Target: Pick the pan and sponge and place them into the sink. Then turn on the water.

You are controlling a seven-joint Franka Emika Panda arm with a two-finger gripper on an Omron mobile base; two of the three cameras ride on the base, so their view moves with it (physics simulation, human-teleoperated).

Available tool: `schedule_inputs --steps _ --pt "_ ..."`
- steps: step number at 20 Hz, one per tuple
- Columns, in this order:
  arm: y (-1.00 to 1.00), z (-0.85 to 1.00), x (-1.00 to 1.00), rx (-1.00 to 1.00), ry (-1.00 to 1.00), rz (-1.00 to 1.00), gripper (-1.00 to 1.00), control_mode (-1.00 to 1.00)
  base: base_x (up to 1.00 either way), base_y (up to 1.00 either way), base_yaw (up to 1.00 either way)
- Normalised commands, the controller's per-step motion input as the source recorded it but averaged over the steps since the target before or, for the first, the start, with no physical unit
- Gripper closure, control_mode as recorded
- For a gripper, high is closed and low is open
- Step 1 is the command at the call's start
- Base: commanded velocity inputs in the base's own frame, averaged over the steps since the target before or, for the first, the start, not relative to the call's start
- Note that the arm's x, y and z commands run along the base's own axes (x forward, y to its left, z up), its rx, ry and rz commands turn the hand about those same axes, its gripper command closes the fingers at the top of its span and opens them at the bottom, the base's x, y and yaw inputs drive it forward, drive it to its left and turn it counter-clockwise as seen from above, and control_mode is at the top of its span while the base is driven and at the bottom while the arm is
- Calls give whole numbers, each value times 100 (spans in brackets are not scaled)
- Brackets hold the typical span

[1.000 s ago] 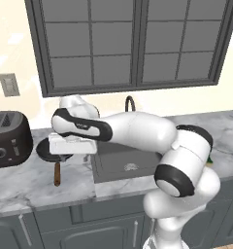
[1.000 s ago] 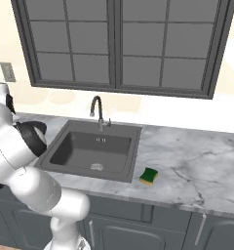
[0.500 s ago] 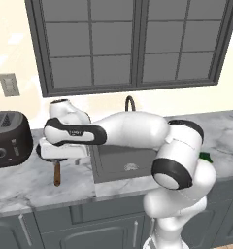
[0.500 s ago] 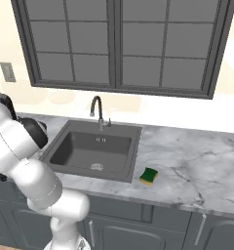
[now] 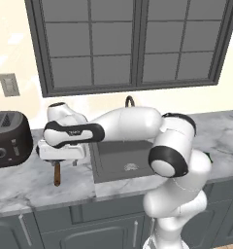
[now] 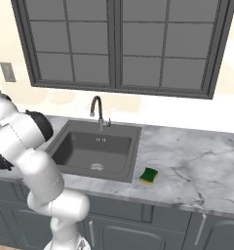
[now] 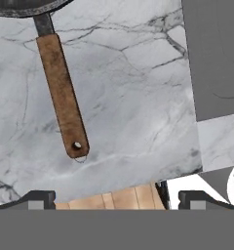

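The tool (image 5: pixel 58 156) hangs with jaws spread wide and empty over the pan (image 5: pixel 56 171), which lies on the marble surface (image 5: pixel 21 182) left of the sink (image 5: pixel 121 160). Rigid and probably head-heavy, the pan is best taken by its wooden handle (image 7: pixel 62 96), close to the bowl.

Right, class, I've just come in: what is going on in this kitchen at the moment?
A white robot arm reaches left over the marble counter, its open gripper hovering above the pan, whose wooden handle lies on the counter. Nothing is held. The sponge sits on the counter to the right of the sink, which holds neither item. No water runs from the faucet.
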Motion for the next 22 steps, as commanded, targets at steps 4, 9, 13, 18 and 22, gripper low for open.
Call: schedule_inputs --steps 4,9,13,18,22 --pt "5 -20 16 0 -2 0 -100 -100 0 0 0" --pt "11 -19 17 -1 -4 0 -100 -100 0 0 0" --pt "8 -20 12 0 -4 1 -100 -100 0 0 0" --pt "8 -18 13 0 -2 2 -100 -100 0 0 0" --pt "7 -19 14 0 0 4 -100 -100 0 0 0"
